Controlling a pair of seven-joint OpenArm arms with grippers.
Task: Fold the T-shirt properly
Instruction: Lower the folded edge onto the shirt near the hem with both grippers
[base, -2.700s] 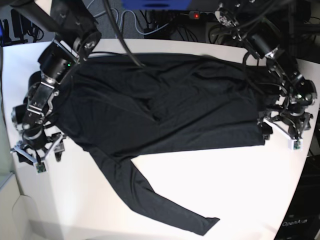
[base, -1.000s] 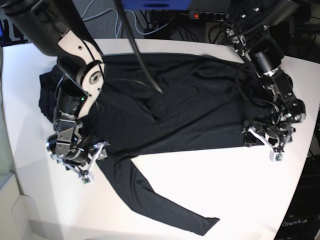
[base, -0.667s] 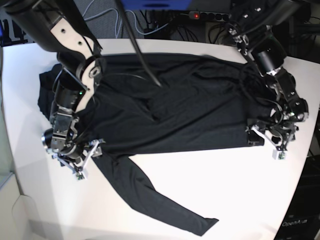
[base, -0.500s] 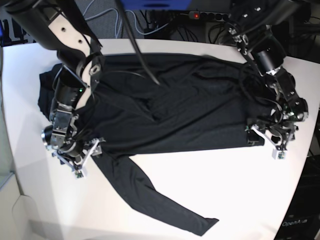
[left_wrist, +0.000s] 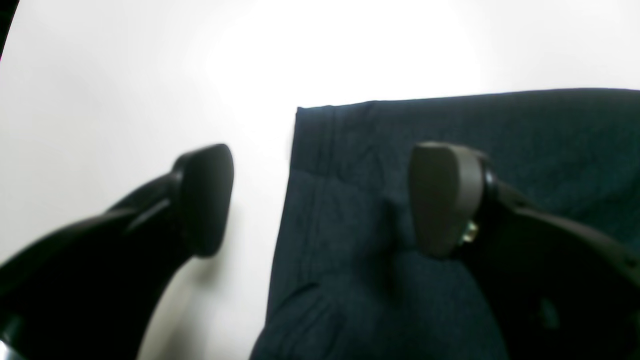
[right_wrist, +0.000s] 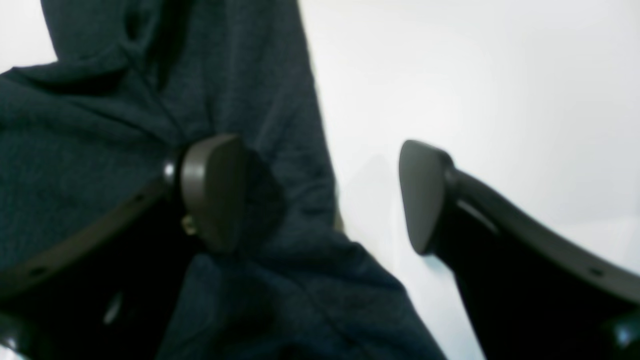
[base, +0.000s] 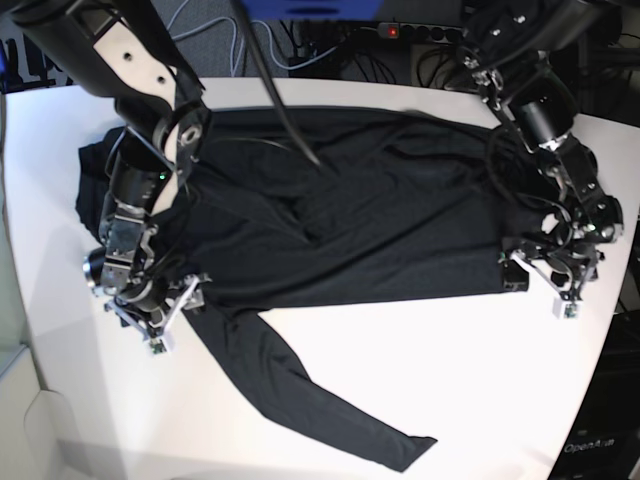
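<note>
The T-shirt lies spread across the white tabletop, one sleeve trailing toward the near edge. The left gripper straddles the hem corner, jaws spread; the right gripper, also spread, straddles a sleeve-side edge. The arms hide fabric beneath them.

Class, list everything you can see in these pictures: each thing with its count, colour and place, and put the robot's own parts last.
T-shirt: one, charcoal black, spread flat across the table, one long sleeve trailing toward the near edge.
Table: one, white, under the shirt.
Cables: several, dark, behind the table's far edge.
Left hand: one, black, open, astride the shirt's hem corner.
Right hand: one, black, open, astride the shirt's edge where the sleeve starts.
</note>
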